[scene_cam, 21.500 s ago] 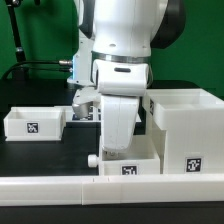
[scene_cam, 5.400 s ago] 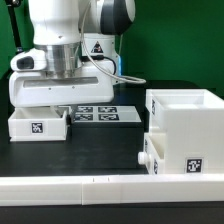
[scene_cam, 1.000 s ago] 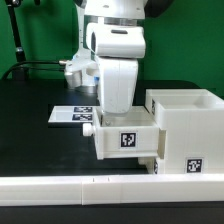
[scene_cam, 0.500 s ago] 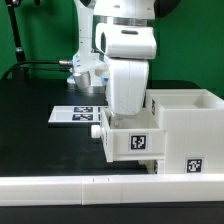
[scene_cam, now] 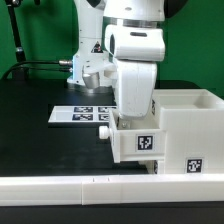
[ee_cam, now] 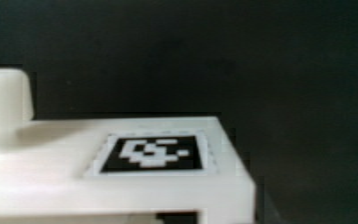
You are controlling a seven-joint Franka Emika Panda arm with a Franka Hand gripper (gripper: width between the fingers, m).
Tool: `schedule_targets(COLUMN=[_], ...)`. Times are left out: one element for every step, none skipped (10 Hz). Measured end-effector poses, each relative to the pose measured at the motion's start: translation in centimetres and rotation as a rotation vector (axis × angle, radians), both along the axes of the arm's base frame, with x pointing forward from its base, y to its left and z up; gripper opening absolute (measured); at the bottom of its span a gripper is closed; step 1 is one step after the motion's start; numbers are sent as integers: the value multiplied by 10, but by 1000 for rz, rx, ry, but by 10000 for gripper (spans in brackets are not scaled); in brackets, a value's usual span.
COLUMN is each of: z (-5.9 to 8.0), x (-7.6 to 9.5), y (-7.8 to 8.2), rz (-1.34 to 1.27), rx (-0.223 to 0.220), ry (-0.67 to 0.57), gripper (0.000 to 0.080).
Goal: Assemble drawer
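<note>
We cannot make out the fingers of the gripper (scene_cam: 137, 118) in either view: in the exterior view the wrist body comes straight down onto the small tray (scene_cam: 135, 142) and hides them, and the wrist view shows no finger at all, so we cannot tell how wide they stand or whether they clamp the tray. The tray sits directly beneath the wrist, its tagged side toward the camera and its front knob (scene_cam: 104, 131) sticking out toward the exterior view's left. Its other end meets the big boxy housing (scene_cam: 188, 130), which stands at the exterior view's right with a tag of its own low on its face.

The wrist view gives us what the exterior one does not: a close look at a flat white face of the tray (ee_cam: 123, 160) bearing a blurred tag, with a rounded white part rising beside it against the dark table.

Only the exterior view shows the marker board (scene_cam: 80, 114) lying flat on the black table (scene_cam: 35, 140) behind the tray, and the long low white rail (scene_cam: 80, 187) along the front.
</note>
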State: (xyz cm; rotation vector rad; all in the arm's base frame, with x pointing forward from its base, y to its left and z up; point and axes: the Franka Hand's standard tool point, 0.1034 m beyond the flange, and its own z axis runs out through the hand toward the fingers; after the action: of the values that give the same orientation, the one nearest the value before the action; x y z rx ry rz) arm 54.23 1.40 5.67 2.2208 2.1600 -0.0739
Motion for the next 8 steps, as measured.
schedule_targets(z=[0, 0, 0, 0, 4, 9, 15, 23], x=[0, 0, 0, 0, -1, -3, -2, -1], y=[1, 0, 0, 0, -1, -1, 0, 0], rz=[-8, -9, -9, -9, 4, 6, 8, 10], rx=[0, 0, 0, -1, -2, -3, -6, -10], ry=[-1, -1, -1, -1, -4, -8, -13, -15], gripper=[44, 44, 44, 44, 221, 221, 407, 541])
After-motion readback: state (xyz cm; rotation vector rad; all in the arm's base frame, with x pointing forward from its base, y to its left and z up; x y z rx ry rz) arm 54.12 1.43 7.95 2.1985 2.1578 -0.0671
